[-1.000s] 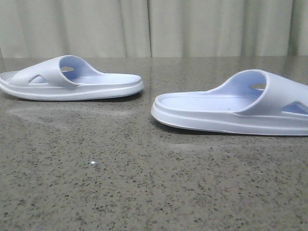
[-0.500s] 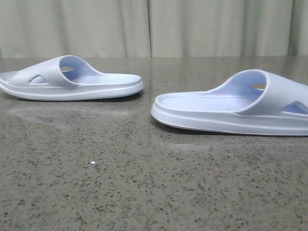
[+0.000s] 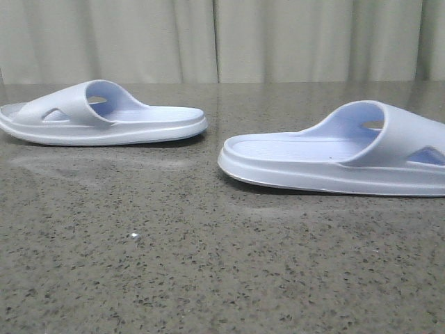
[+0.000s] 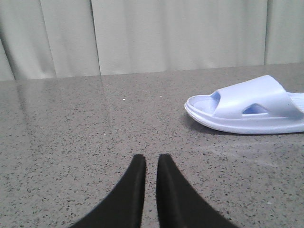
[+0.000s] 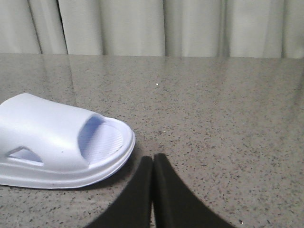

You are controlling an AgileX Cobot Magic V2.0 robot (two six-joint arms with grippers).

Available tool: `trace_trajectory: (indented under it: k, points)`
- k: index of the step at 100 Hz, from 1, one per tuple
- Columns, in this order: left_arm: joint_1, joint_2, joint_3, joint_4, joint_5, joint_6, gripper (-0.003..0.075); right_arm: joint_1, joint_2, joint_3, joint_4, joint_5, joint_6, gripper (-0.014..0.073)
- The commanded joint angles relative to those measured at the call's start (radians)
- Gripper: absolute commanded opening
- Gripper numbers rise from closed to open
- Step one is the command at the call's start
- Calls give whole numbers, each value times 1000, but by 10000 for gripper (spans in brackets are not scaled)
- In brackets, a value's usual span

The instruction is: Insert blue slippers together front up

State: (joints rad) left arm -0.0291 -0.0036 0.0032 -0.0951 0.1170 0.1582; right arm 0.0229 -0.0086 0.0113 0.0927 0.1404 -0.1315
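blue slippers (image 3: 104, 115) (image 3: 341, 156) apart on stone table (image 3: 208, 264).

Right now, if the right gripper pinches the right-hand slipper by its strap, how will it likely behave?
The right-hand slipper looks like moulded foam, so probably light. Its wide strap with cut-outs may flex when pinched. Its flat sole on the table suggests it slides rather than tips.
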Motion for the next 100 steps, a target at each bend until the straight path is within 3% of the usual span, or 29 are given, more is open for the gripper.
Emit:
trace_trajectory:
  k: [1,17,27,43,55,70,83,100]
  points:
    - [-8,-30,9,-7,-84,-4,15,2,-22,20,-11,-85,-2,-78]
    - [-8,-30,9,-18,-84,-4,15,2,-22,20,7,-96,-2,-78]
    - [-8,-30,9,-84,-88,-4,15,2,-22,20,107,-98,-2,-78]
    - [-8,-30,9,-328,-117,-4,15,2,-22,20,278,-113,-2,-78]
    - [-8,-30,9,-532,-149,-4,15,2,-22,18,489,-140,-2,-78]
    - [-8,-30,-9,-785,-138,-4,15,2,-22,-20,589,-110,-2,-78]
    - [-8,-4,-86,-727,-35,-4,15,2,14,-104,549,-29,-4,-78]
    - [-8,177,-285,-494,132,-4,15,2,228,-250,493,112,-4,-78]
